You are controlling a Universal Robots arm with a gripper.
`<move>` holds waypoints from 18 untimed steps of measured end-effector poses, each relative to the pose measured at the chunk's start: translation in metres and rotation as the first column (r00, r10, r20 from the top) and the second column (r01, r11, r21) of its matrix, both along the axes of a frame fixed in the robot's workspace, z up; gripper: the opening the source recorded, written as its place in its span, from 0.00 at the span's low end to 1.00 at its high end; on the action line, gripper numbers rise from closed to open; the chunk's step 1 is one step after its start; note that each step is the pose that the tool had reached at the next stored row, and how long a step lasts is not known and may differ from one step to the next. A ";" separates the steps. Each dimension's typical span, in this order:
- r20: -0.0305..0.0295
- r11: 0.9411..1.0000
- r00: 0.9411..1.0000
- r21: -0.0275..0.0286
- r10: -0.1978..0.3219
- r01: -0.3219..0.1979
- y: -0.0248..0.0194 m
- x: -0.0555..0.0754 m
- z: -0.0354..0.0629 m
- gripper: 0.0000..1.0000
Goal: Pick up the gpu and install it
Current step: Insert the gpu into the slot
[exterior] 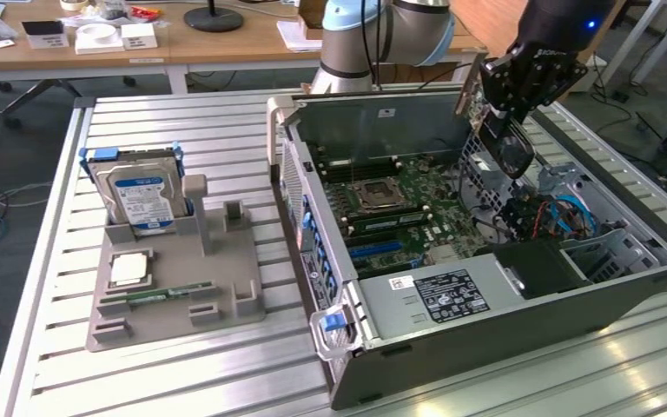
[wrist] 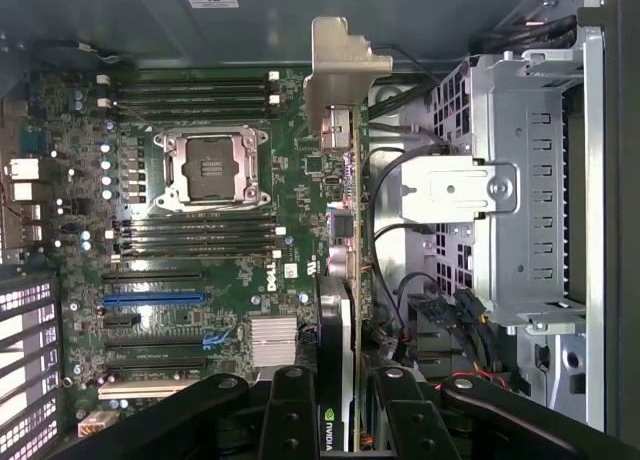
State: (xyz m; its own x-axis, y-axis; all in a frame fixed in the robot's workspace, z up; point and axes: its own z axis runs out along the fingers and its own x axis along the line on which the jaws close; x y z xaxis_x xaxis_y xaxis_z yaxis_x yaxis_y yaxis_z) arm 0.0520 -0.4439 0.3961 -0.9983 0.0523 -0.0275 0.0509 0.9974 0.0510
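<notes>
The black two-fingered gripper (exterior: 510, 113) is clamped on the gpu (exterior: 507, 148), a thin dark circuit card with a silvery metal end bracket, one finger against each flat face. In the wrist view the gripper (wrist: 342, 405) holds the gpu (wrist: 346, 230) edge-on, like a blade, with its bracket farthest from the fingers. That upright hold looks chosen so the card's lower edge can go straight down into a slot.

The gpu hangs in the air above the open grey metal computer case (exterior: 472, 347), which lies on its side on the ribbed aluminium table (exterior: 194, 130). It is over the edge of the green motherboard (wrist: 290, 180), just beside the perforated silver drive cage (wrist: 530, 180) and not seated in anything. The long blue expansion slot (wrist: 150, 302) lies well off to one side of the card, with bare board between them.

Room is tight on the cage side, where black cables (exterior: 562, 213) crowd in, and freer over the board. Well apart on the table, a grey plastic holder (exterior: 171, 321) carries a silver hard drive with a blue-white label (exterior: 142, 195)
</notes>
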 end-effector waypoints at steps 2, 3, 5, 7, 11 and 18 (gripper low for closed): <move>0.000 1.000 1.000 0.000 0.000 0.000 0.0000 0.000 0.0000 0.27; 0.000 1.000 1.000 0.000 0.000 0.000 0.0000 0.000 0.0000 0.27; 0.000 1.000 1.000 0.000 0.000 0.000 0.0000 0.000 0.0000 0.27; 0.000 1.000 1.000 0.000 0.000 0.000 0.0000 0.000 0.0000 0.27; 0.000 1.000 1.000 0.000 0.001 -0.001 0.0000 0.000 0.0000 0.27; 0.000 0.997 0.997 0.000 0.081 -0.081 0.0000 0.000 -0.0001 0.27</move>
State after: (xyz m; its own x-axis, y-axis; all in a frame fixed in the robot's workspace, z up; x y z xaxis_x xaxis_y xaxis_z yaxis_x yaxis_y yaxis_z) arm 0.0517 -0.4439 0.3960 -0.9992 -0.0283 -0.0275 -0.0297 0.9983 0.0511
